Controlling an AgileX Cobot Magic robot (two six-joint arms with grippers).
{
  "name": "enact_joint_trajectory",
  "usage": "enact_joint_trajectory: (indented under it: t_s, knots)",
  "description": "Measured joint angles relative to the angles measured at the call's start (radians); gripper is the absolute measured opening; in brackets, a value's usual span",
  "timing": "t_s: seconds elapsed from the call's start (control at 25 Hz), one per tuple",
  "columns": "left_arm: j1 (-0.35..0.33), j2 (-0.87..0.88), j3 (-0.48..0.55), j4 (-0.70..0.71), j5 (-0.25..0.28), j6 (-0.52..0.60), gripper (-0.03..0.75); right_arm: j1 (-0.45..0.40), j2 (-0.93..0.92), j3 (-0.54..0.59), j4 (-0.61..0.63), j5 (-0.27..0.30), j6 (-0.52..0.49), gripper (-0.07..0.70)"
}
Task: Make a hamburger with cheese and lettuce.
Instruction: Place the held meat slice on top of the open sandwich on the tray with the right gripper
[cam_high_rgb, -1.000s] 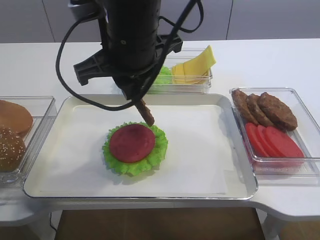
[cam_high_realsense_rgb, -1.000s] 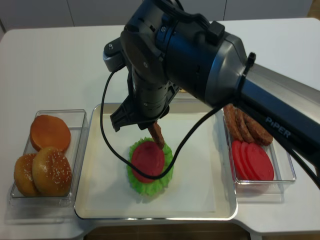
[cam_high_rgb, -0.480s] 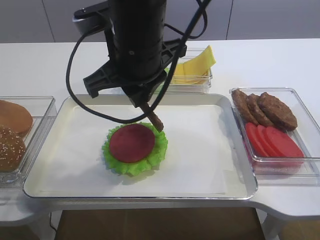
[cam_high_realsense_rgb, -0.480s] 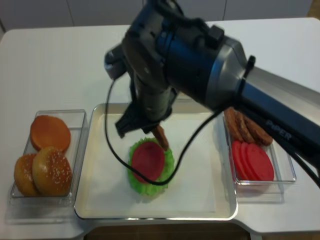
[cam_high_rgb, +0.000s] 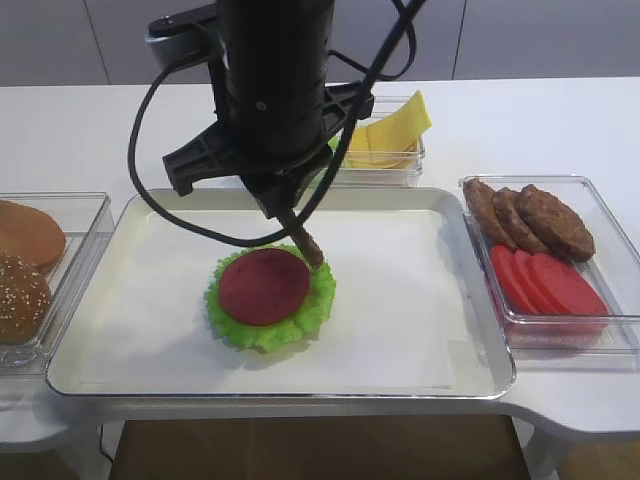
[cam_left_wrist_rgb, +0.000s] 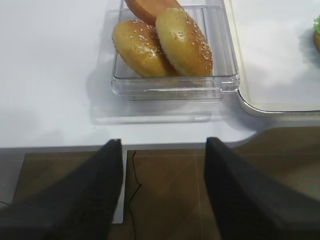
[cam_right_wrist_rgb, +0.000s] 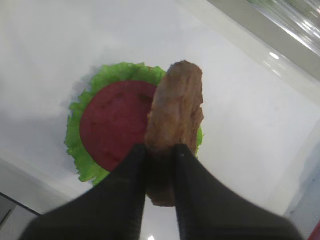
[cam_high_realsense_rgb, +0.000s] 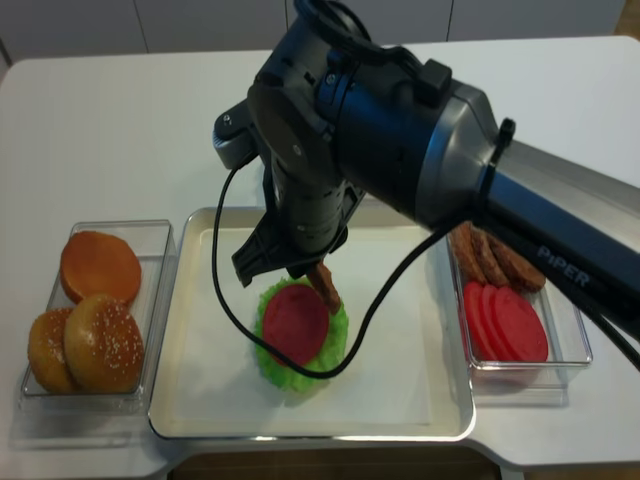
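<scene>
Left jaws (cam_left_wrist_rgb: 160, 195) are seen spread, holding nothing, hanging past the desk (cam_left_wrist_rgb: 50, 75) edge; sesame buns (cam_left_wrist_rgb: 162, 42) in a clear box lie beyond them. Right jaws (cam_right_wrist_rgb: 160, 155) are pressed onto a brown patty (cam_right_wrist_rgb: 175, 120), held on edge, tilted. The hamburger (cam_high_rgb: 268, 293), a lettuce (cam_high_rgb: 315, 300) leaf with a red slice (cam_right_wrist_rgb: 115, 125) on it, is seen directly under and slightly left of the right jaws, on the white tray (cam_high_rgb: 400, 330); the patty's lower end hangs just over the leaf's back-right edge. Bare tray surface is seen all round the stack. The cheese (cam_high_rgb: 390, 135) lies behind the right jaws. Loose patties (cam_high_rgb: 530, 215) and tomato slices (cam_high_rgb: 545, 280) lie well right of them.
</scene>
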Motion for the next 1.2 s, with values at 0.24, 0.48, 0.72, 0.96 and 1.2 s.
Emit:
enact_joint_trajectory:
  t_s: [0.24,0.48,0.72,0.96,1.2]
  knots:
    - [0.0,0.0,0.0,0.0,0.0,0.0,0.391,0.0,0.007,0.0,0.015,0.0,0.001,0.141]
    - [0.0,0.0,0.0,0.0,0.0,0.0,0.391,0.0,0.007,0.0,0.015,0.0,0.001,0.141]
    - [0.0,0.0,0.0,0.0,0.0,0.0,0.391,0.0,0.007,0.0,0.015,0.0,0.001,0.141]
    - [0.0,0.0,0.0,0.0,0.0,0.0,0.391,0.0,0.007,0.0,-0.001,0.0,0.001,0.141]
    - [0.0,0.0,0.0,0.0,0.0,0.0,0.391,0.0,0.007,0.0,-0.003,0.0,0.006,0.141]
